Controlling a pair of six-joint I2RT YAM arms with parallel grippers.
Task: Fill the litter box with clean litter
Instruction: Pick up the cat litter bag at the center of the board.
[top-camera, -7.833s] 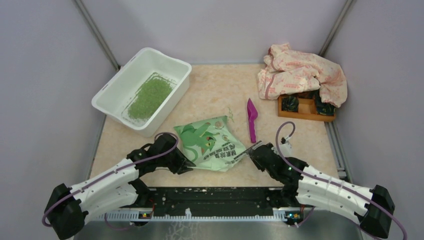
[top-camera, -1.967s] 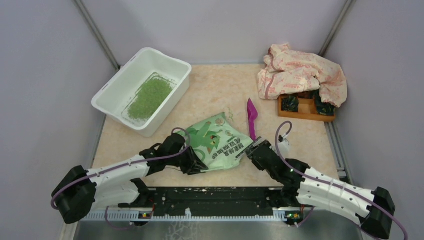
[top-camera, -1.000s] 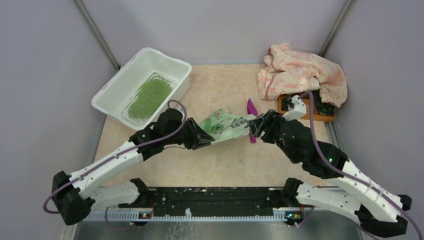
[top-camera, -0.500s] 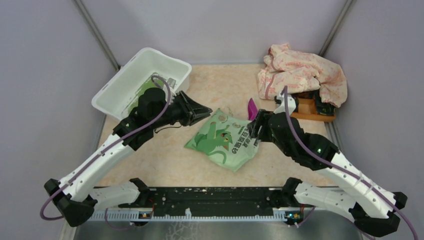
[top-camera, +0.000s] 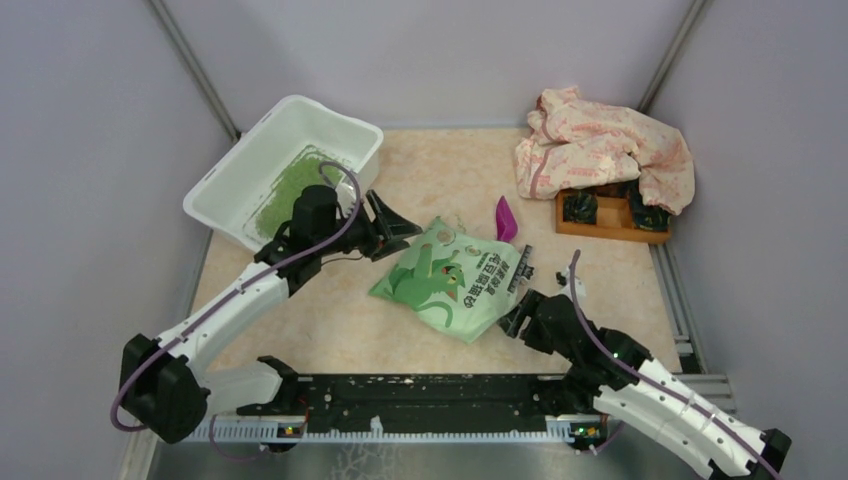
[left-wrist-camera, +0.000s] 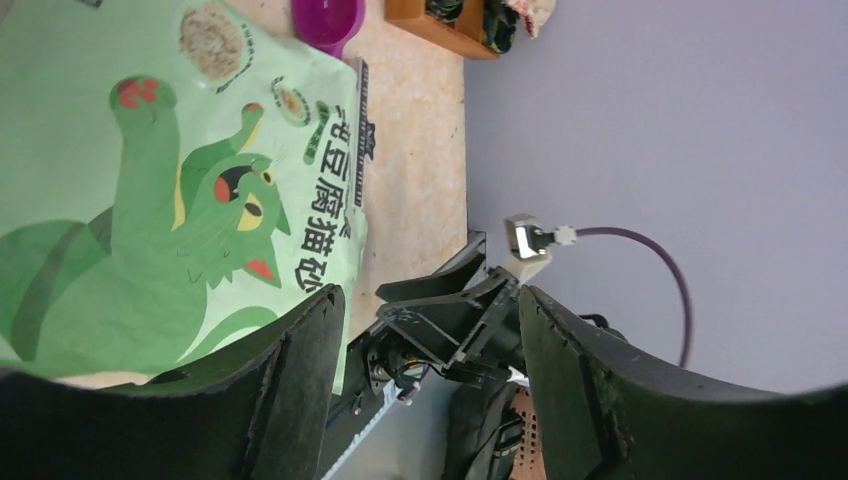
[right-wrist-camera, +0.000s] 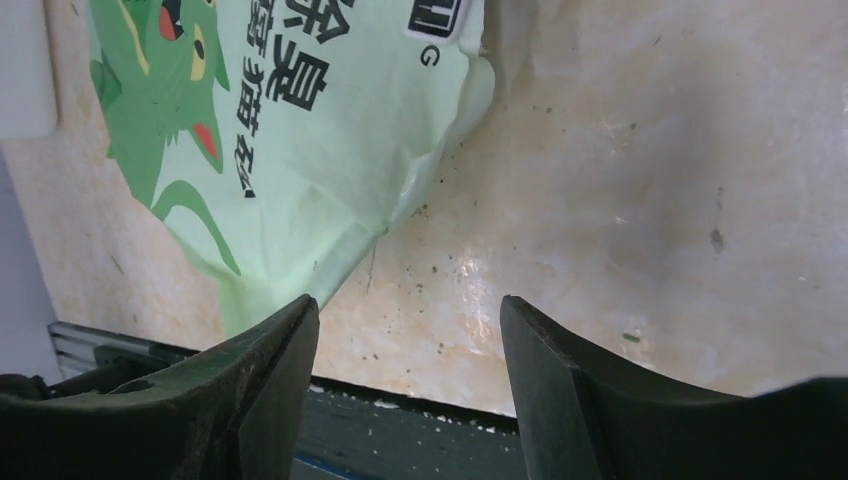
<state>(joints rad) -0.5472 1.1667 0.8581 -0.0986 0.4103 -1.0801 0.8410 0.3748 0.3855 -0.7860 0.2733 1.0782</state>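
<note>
The white litter box (top-camera: 232, 172) stands at the back left, with a patch of green clean litter (top-camera: 292, 182) on its floor. A light green printed bag (top-camera: 452, 286) lies flat on the table; it also shows in the left wrist view (left-wrist-camera: 150, 200) and the right wrist view (right-wrist-camera: 300, 120). My left gripper (top-camera: 398, 226) hovers open between the box and the bag's left edge, nothing between its fingers (left-wrist-camera: 430, 300). Open and empty too, my right gripper (top-camera: 515, 295) is at the bag's right edge, its jaws (right-wrist-camera: 408, 305) over bare table.
A purple scoop (top-camera: 505, 220) lies just behind the bag. A pink patterned cloth (top-camera: 600, 150) drapes over an orange wooden tray (top-camera: 610, 215) at the back right. The black base rail (top-camera: 430, 395) runs along the near edge.
A second ago both grippers held the bag up between them. It now lies flat on the table, both grippers are open, and the right arm has drawn back low toward the near edge.
</note>
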